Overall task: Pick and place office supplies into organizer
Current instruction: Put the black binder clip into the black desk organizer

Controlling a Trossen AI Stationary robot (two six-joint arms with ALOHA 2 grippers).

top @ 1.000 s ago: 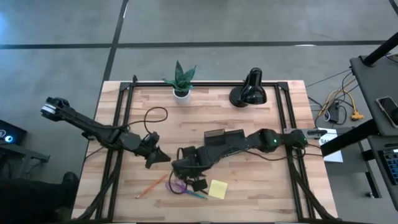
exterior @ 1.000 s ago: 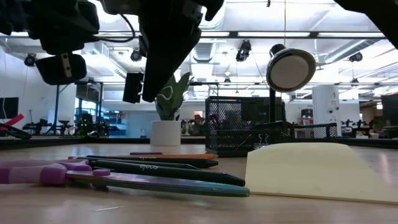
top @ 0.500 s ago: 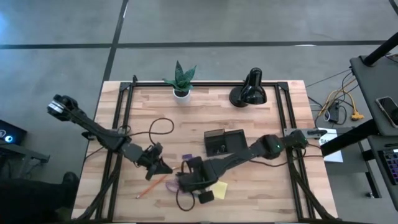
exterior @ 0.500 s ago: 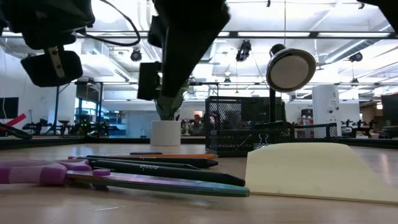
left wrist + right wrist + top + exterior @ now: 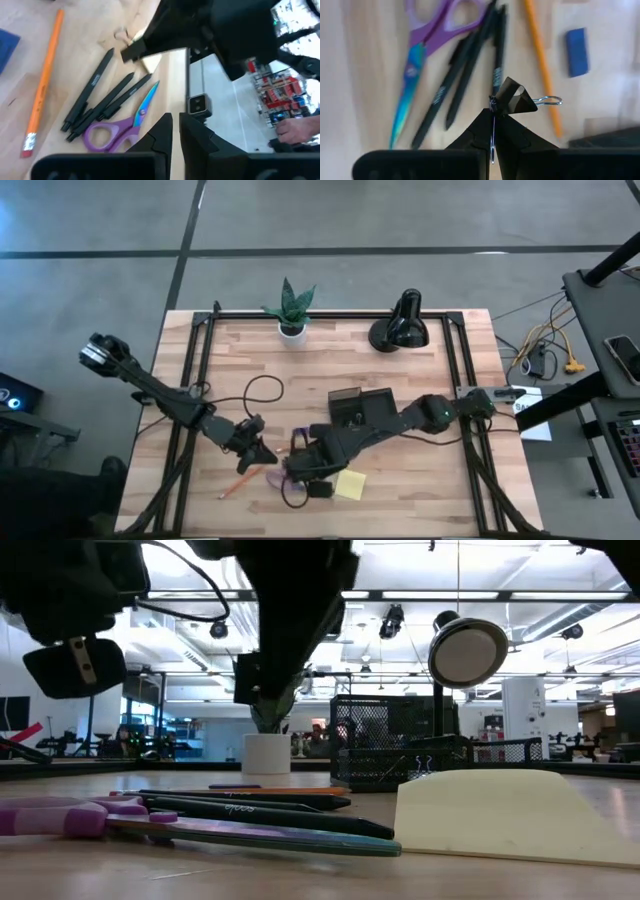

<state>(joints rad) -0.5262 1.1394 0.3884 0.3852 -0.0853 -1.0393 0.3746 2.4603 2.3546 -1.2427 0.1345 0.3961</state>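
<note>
A light wooden table [image 5: 400, 480] is standing in the overhead view, with two dark robot arms reaching in over its near half. A black desk lamp [image 5: 400, 328] and a potted green plant [image 5: 291, 310] are standing at the far edge. The dark organizer [image 5: 360, 406] is sitting right of the table's middle, just behind the right arm. The right gripper [image 5: 492, 134] is hovering above the loose supplies with its fingers pressed together, pinching the wire handle of a small black binder clip [image 5: 514, 97]. The left gripper [image 5: 175, 131] is hanging just left of the supplies, its fingers drawn nearly together with nothing between them. Below the grippers, the purple-handled scissors [image 5: 117, 127] are lying flat beside three black pens [image 5: 102, 100], which are touching one another. An orange pencil [image 5: 45, 82] is lying apart from the pens, on the left arm's side of them. The yellow sticky-note pad [image 5: 350, 484] is resting near the table's front, just right of the right gripper. A small blue block [image 5: 577, 52] is lying beyond the pencil.
</note>
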